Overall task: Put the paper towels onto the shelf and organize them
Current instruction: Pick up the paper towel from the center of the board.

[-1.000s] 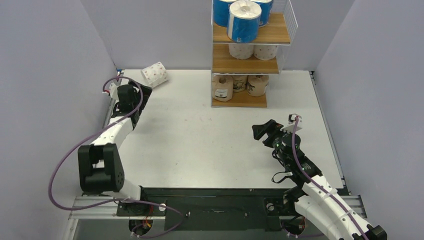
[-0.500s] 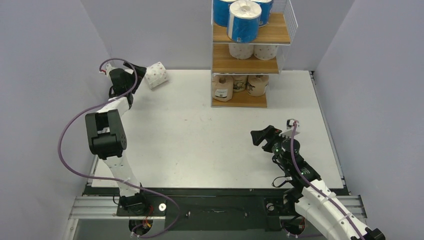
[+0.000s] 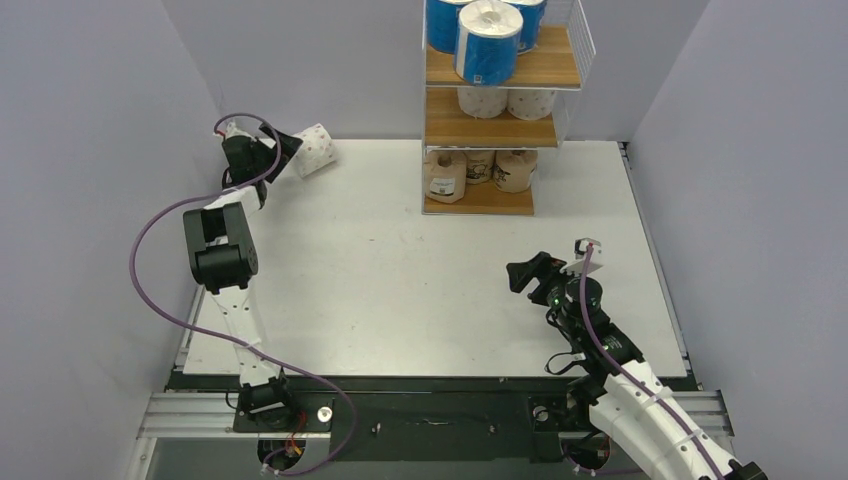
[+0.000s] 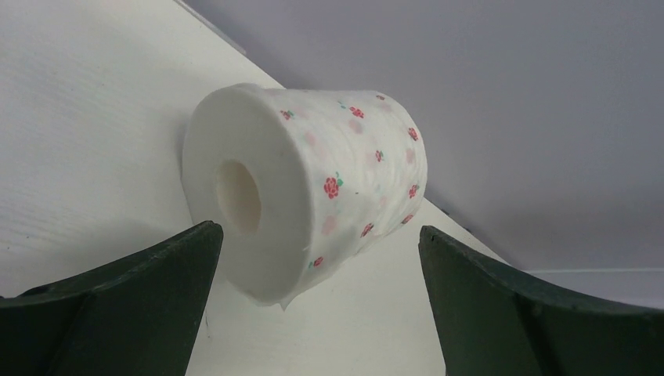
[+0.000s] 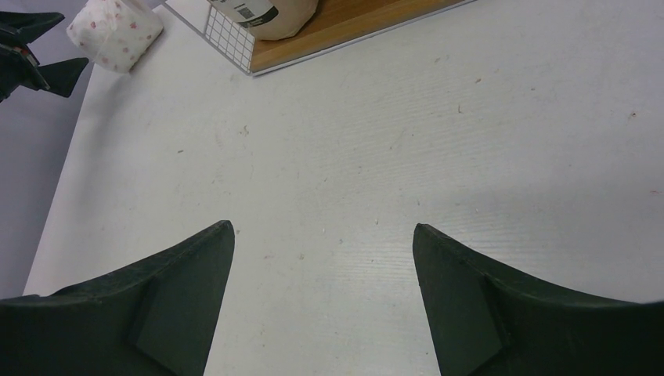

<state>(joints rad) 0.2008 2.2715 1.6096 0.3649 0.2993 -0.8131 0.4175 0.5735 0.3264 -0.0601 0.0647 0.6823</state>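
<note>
One loose dotted roll (image 3: 313, 150) lay on its side at the table's (image 3: 400, 280) far-left corner, core hole facing the left gripper (image 3: 284, 150), whose jaws were spread wide right at its near end, gripping nothing. The shelf (image 3: 545, 68) held three blue rolls (image 3: 488, 45) on top, two dotted shelf rolls (image 3: 483, 101) in the middle and three kraft rolls (image 3: 446, 176) at the bottom. The right gripper (image 3: 520, 270) hung open over the table, well apart.

A robotics lab test cell — plain grey partition walls (image 3: 90, 150) box in a white table (image 3: 400, 280) on three sides. The left arm (image 3: 222, 255) and right arm (image 3: 640, 400) are bolted to a metal rail (image 3: 190, 408) along its near edge, with purple cable (image 3: 134, 275) looping loose — bench rigging, nothing domestic.
</note>
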